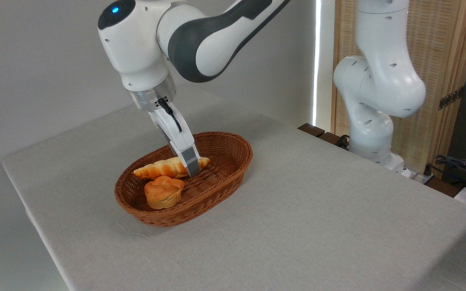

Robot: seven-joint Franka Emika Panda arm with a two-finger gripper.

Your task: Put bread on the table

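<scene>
The bread point(161, 168), a long golden ridged loaf, lies in the brown wicker basket point(239, 169) on the grey table point(322, 214). My gripper point(193, 169) reaches down into the basket at the loaf's right end. One grey finger point(191, 161) stands in front of the loaf and covers part of it. The other finger is hidden behind, but the jaws are open and have not closed on the bread.
A small round knotted bun point(163, 192) sits in the basket just in front of the loaf. The arm's white base point(372, 133) stands at the table's far right edge. Cables and clutter point(465, 169) lie beyond the right edge.
</scene>
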